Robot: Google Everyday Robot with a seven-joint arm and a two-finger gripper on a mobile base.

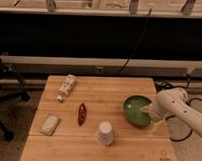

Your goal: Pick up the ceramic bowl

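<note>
- Ceramic bowl [133, 107], green and round, stands on the right part of the wooden table [109, 93], near its right edge.
- At the left of the table a pale flat packet [49, 124] lies near the front corner, and a white bottle-like thing [65, 88] lies behind it. Both are well apart from the bowl.
- In the middle lies a small dark red object [82, 114]. To the right of it the white cup [105, 132] stands upturned, near the bowl's front-left side but not touching it.
- The gripper [147, 112] is at the right rim of the bowl, on the white arm [176, 105] that reaches in from the right, so the bowl lies directly to its left. Whether it is wide, narrow or holding the rim, I cannot tell.
- The bowl is round and has no long axis, so I judge that any point of the rim can serve, and the right rim is the nearest.
- For a lift, the room above is open. The cup is the only close neighbour, and the table edge is just beside the bowl on the right.
</note>
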